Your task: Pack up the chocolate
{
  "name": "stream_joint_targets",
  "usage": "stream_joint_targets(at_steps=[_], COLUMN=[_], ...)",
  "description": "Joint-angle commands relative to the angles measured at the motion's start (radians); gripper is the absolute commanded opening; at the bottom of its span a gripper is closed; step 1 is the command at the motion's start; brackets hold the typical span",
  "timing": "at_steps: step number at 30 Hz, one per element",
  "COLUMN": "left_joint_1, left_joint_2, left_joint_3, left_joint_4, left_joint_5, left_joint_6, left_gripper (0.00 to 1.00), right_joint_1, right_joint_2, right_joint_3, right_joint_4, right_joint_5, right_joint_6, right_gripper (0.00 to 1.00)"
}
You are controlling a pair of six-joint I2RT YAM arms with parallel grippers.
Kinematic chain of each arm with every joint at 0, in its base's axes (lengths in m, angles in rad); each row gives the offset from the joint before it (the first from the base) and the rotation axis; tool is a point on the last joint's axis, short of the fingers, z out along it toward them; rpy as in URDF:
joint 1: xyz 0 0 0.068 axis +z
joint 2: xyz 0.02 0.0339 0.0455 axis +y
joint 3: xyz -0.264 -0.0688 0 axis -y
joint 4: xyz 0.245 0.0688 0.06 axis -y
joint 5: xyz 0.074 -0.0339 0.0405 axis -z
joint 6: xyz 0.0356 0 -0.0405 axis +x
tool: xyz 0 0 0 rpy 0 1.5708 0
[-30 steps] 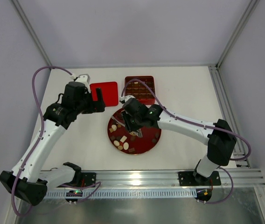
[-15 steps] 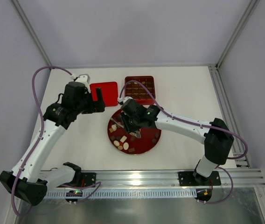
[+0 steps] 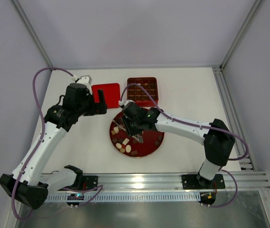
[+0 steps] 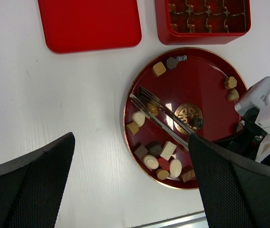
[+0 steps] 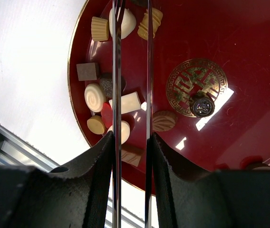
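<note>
Tongs [image 4: 162, 115] are gripped by the right gripper [image 5: 130, 159] above the plate [image 4: 206, 85]. Their tips are slightly spread, with nothing pinched, near chocolates [image 4: 139, 118] at nine o'clock. The left gripper [image 3: 100, 100] is spread wide.

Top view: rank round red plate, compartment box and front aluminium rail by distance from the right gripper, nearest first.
1. round red plate: directly under the right gripper.
2. compartment box: just behind the plate, on the far side.
3. aluminium rail: at the near edge, clearly farthest.
</note>
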Motion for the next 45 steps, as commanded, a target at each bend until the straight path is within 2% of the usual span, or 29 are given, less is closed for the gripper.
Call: stream_joint_targets(at_steps=[1,45], left_joint_1=[-0.003,-0.001], left_joint_2=[-0.021,-0.023], left_joint_3=[0.028,0.022], left_joint_4=[-0.008,-0.001], left_joint_5=[-0.008,-0.007], left_joint_6=[0.003,0.003], left_gripper=[1.0,1.0], right_joint_1=[0.007,-0.016], right_joint_2=[0.005,0.009], right_joint_3=[0.018,0.038], right_joint_4=[0.026,-0.008], right_joint_5=[0.018,0.037], right_joint_6=[0.007,-0.014], right_gripper=[0.38,0.38])
